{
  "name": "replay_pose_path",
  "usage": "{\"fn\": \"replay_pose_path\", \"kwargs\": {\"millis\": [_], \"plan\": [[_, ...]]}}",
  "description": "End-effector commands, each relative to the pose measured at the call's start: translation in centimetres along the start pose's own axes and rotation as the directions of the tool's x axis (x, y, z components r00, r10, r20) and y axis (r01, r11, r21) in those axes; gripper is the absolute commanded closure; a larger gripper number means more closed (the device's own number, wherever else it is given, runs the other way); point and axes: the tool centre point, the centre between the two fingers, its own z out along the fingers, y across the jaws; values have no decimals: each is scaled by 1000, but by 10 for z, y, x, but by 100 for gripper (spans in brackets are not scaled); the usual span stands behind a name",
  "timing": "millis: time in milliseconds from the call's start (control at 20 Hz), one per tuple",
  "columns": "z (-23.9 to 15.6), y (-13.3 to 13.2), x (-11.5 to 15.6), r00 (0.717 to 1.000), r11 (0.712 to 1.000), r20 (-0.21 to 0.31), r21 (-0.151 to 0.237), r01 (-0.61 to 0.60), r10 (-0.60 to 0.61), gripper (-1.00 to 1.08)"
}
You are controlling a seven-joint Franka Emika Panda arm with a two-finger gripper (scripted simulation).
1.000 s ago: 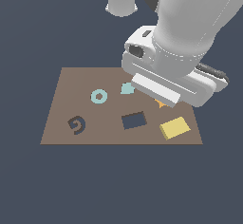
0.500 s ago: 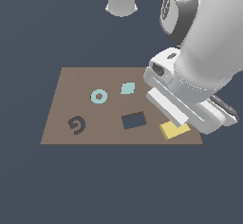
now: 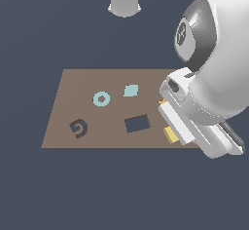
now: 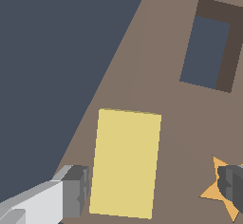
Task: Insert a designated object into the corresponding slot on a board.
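The arm has swung rightward, now covering most of the yellow block at the board's right edge. Only the wrist view shows the wide-spread pincer straddling the block, with the slot apart.

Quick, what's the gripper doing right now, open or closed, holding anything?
Gripper: open, holding nothing; its fingers straddle the yellow block, which lies flat on the board.

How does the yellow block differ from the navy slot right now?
The yellow block is a raised pale piece lying on the board; the slot is a dark recess cut into it. The block sits between the gripper fingers; the slot lies apart, uncovered. Both are rectangles, roughly aligned.
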Motion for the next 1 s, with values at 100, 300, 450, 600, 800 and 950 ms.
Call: {"fn": "replay_pose_path", "kwargs": {"millis": [100, 300, 450, 600, 800, 950], "plan": [[6, -10, 1, 998, 998, 1, 0, -60, 60, -92], [9, -16, 1, 996, 996, 2, -1, -89, 89, -92], [10, -17, 2, 995, 995, 2, -1, -100, 100, -92], [10, -18, 2, 995, 995, 2, -1, -100, 100, -92], [10, -17, 2, 995, 995, 2, -1, -98, 98, -92], [16, -17, 2, 995, 995, 2, -1, -98, 98, -92]]}}
